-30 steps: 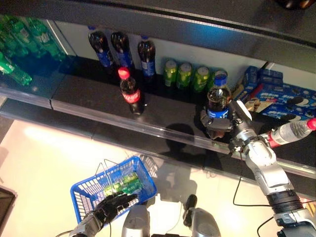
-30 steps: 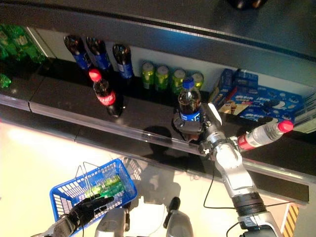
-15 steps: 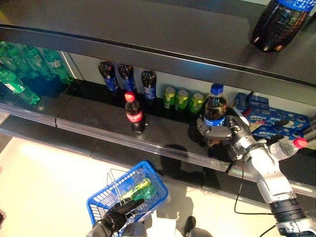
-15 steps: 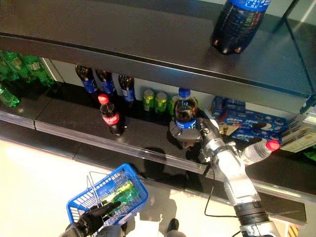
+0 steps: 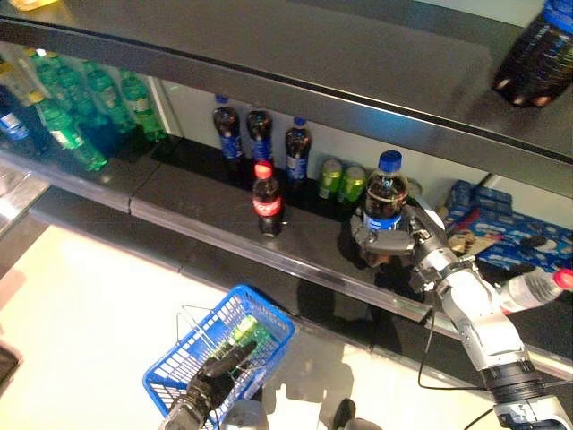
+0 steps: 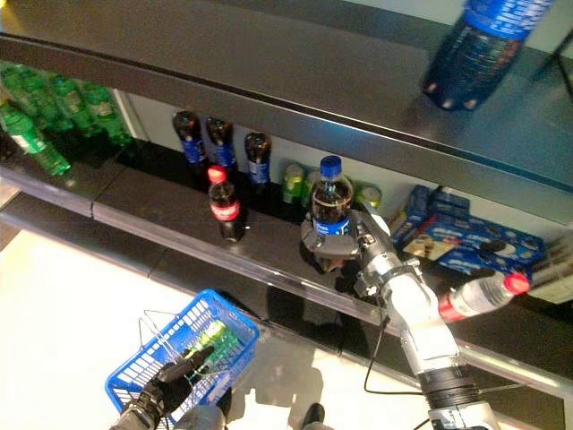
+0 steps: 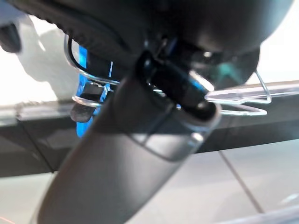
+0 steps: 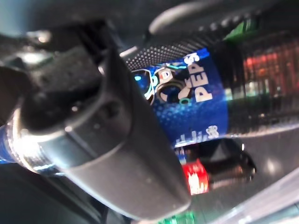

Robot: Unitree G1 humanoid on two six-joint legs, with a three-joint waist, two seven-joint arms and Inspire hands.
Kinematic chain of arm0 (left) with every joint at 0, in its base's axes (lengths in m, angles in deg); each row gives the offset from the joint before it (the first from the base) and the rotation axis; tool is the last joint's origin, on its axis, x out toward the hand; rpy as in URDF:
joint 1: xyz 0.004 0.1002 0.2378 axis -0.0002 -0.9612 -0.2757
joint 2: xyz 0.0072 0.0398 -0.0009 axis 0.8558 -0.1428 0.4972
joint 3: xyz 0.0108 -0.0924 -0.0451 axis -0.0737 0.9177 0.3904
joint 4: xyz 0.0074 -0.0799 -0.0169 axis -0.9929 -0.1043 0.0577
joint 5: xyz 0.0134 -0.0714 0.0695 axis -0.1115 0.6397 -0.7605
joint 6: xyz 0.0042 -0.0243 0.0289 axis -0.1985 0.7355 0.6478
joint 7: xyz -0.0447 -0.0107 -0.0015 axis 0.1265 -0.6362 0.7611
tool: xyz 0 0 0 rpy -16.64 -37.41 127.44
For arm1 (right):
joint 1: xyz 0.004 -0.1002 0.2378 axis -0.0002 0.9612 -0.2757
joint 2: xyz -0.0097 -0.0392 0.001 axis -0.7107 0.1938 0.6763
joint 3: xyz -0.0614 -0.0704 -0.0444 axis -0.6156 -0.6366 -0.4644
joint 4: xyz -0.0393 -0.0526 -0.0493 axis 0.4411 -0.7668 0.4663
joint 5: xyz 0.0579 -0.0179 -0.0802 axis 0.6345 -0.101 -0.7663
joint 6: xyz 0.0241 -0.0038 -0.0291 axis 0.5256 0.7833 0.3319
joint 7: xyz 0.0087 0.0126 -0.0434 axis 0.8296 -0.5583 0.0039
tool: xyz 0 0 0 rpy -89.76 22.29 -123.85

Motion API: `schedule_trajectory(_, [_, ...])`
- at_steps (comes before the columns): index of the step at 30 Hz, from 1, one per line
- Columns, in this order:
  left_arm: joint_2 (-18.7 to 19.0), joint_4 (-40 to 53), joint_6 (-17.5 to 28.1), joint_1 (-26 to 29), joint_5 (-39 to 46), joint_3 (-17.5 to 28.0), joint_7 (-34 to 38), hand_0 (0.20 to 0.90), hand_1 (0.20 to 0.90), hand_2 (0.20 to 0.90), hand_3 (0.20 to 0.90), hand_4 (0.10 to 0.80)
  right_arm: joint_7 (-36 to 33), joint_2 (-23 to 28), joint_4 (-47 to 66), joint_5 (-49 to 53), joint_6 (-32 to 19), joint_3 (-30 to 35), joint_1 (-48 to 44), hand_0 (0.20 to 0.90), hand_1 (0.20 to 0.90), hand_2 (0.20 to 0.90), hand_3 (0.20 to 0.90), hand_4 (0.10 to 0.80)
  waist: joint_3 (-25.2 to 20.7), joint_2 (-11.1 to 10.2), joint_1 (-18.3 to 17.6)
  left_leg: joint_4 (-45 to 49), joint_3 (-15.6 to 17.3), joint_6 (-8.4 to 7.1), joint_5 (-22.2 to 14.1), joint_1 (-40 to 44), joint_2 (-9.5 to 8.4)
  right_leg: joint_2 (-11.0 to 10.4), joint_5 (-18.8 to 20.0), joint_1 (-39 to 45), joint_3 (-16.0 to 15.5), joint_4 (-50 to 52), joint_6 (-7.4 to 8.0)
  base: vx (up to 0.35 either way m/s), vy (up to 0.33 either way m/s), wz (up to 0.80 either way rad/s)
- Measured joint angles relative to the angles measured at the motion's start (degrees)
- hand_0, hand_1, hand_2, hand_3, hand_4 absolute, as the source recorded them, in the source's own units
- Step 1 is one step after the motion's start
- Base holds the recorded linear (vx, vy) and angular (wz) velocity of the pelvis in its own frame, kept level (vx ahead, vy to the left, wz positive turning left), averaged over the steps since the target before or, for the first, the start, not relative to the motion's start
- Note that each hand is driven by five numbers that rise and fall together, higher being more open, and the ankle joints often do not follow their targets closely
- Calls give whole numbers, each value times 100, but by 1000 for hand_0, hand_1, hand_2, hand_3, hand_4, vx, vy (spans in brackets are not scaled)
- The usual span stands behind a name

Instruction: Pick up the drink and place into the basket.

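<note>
**Right hand wrapped on cola bottle at middle shelf; left hand at basket handles**

Above the middle shelf [image 5: 224, 210], the right hand [image 5: 403, 240] is wrapped round the lower body of a dark cola bottle with a blue cap and blue label [image 5: 385, 199]. Bottle is held upright in the air, near the shelf's front edge. In the right wrist view the fingers [image 8: 107, 154] curl across the blue label [image 8: 187, 112], closed tight on the bottle.

Low at the robot's left, the blue wire basket [image 5: 183, 376] hangs above the pale floor [image 5: 81, 305]. Left hand [image 5: 215, 378] sits at the basket's near rim. The left wrist view shows its dark fingers [image 7: 177, 88] hooked over the 2 wire handles [image 7: 233, 100], so the hand is closed on them. A green bottle [image 5: 243, 333] lies inside the basket.

Other stock on the same shelf:
- 1 red-capped cola bottle [image 5: 267, 199], upright, standing alone to the left of the held bottle.
- 3 dark bottles with blue labels [image 5: 260, 136] in a row at the back wall.
- Green cans [image 5: 342, 181] at the back, just behind the held bottle.
- Green bottles [image 5: 89, 112] in a group at the far left.
- Blue biscuit packs [image 5: 501, 228] to the right.
- 1 clear bottle with red cap [image 5: 535, 288] lying on its side at the far right.

Upper shelf [image 5: 269, 54] carries a large dark bottle [image 5: 537, 58] at its right end.
</note>
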Motion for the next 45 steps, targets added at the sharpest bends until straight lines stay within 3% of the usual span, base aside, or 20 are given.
schedule_trajectory(9, [-24,1322,-10,-637,211,20,-48,300,300,300,200,100,-268,-326,-13,-15,1,-257,30,300,300,300,200,100,-3,-5,483,-2,-428,-14,135,-166,-34,11,-59,98,-199,-1,35,13,7,27])
schedule_trajectory(14, [24,2212,-242,-718,508,-97,-85,300,300,300,200,100,-582,-366,-27,-22,1,-448,36,300,300,300,200,100,-2,-6,742,-1,-721,-17,248,-291,-82,-1,-89,134,-203,-1,49,50,11,31])
schedule_trajectory(19, [455,3140,-486,-819,825,-473,-101,300,300,300,200,100,-887,-384,-37,-28,-10,-778,69,300,300,300,200,100,4,-23,902,-1,-1058,-37,287,-307,-136,5,-195,325,-361,-1,87,60,-4,34])
schedule_trajectory(25, [722,3792,-772,-835,952,-738,-138,300,300,300,200,100,-1034,-394,-44,-43,-33,-1185,70,300,300,300,200,100,3,-29,1078,0,-1352,-53,350,-380,-208,0,-259,421,-483,-1,121,43,-14,25])
schedule_trajectory(35, [1003,4562,-1130,-835,1120,-946,-204,300,300,300,200,100,-1184,-436,-43,-277,-62,-1607,68,300,300,300,200,100,15,-134,1260,1,-1508,-77,376,-407,-221,18,-309,474,-511,-2,137,19,-19,8])
schedule_trajectory(45, [1278,4931,-1176,-834,1120,-1154,-490,300,300,300,200,100,-1243,-530,-43,-365,-62,-2120,-13,300,300,300,200,100,43,-187,1395,1,-1512,-78,376,-408,-221,16,-315,473,-518,-3,139,0,0,0])
